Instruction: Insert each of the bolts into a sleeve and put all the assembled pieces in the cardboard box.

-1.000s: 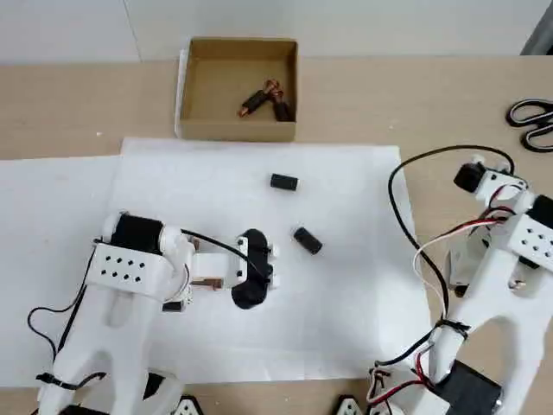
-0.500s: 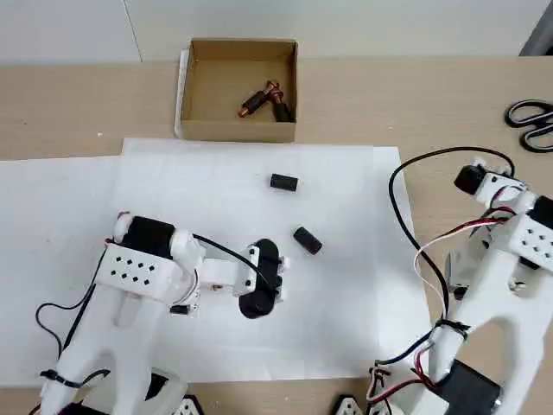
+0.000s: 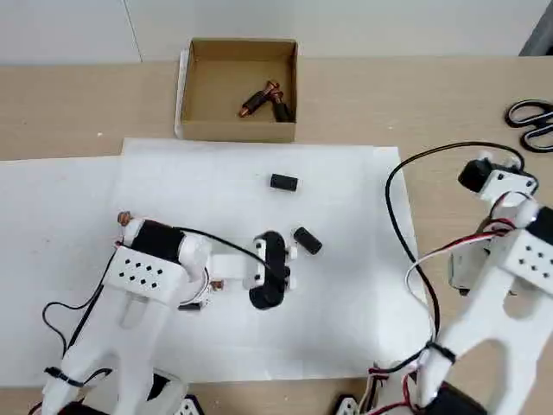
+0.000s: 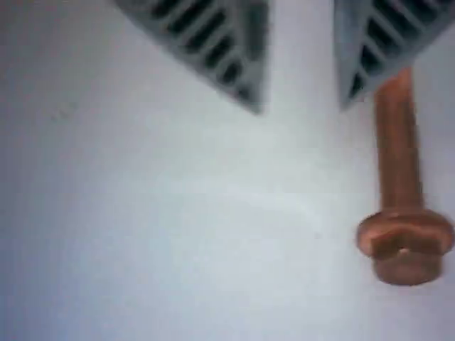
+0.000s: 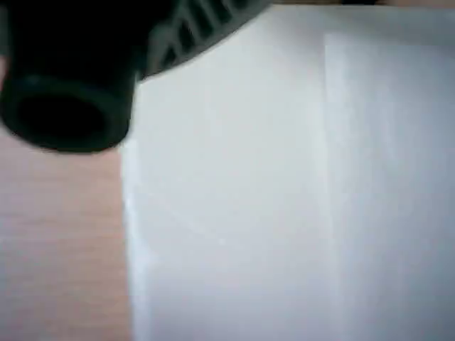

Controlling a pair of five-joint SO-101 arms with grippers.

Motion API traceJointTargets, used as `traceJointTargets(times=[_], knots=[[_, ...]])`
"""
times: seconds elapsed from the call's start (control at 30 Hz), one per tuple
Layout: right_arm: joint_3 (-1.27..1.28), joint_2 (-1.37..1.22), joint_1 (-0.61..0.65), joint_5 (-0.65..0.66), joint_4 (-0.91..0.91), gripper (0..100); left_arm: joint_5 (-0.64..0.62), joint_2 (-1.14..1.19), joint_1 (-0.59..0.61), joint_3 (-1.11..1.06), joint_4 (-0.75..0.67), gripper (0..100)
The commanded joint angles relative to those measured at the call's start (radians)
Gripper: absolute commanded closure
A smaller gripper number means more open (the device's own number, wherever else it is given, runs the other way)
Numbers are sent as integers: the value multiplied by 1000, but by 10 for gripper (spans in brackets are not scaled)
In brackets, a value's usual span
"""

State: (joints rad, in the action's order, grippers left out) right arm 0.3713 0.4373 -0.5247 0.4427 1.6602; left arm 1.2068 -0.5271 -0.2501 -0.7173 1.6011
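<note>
The left hand (image 4: 302, 105) hangs low over the white paper (image 3: 199, 199), its two ribbed fingers (image 4: 213, 42) a narrow gap apart with bare paper showing between them. A copper bolt (image 4: 402, 192) lies just beside that gap: the end of its shaft is hidden behind one fingertip and its flanged head points away from the hand. Whether that finger touches the bolt cannot be told. The right hand (image 5: 142, 57) holds a black sleeve (image 5: 67, 92) against its ribbed finger, open end on show, above the spot where the paper's right edge meets the bare table (image 5: 57, 241). In the high view the left arm (image 3: 143, 272) reaches rightward across the near part of the paper. Its black end (image 3: 270, 275) is just left of the near sleeve (image 3: 307, 240), which lies tilted on the paper. The far sleeve (image 3: 283, 182) lies farther back, well apart from the arm. The cardboard box (image 3: 238, 131) stands on the table beyond the paper's far edge. Inside it, assembled pieces (image 3: 263, 98) rest toward its right wall. Scissors (image 3: 531, 121) lie at the far right of the table.
</note>
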Motion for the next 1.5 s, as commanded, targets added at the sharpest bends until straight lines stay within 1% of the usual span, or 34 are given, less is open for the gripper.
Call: traceJointTargets(times=[0.0,0.17,0.27,0.43,0.83,1.0,1.17,1.33,1.47], knots=[[44,73,-10,11,7,995,23,-2,2,1,-12,878],[160,128,-10,11,-2,995,29,-2,3,2,-21,879],[186,163,-10,11,-2,995,51,0,3,-12,-60,878],[190,202,-10,11,-1,995,51,0,2,-68,-161,878],[192,211,-10,6,7,995,55,6,3,-77,-235,878],[192,211,-10,6,7,995,55,160,5,-58,-256,877],[192,211,-10,8,7,995,49,304,6,65,-190,878],[192,211,-10,6,7,995,55,381,71,148,-196,878],[192,211,-10,6,7,995,71,465,98,193,-192,878]])
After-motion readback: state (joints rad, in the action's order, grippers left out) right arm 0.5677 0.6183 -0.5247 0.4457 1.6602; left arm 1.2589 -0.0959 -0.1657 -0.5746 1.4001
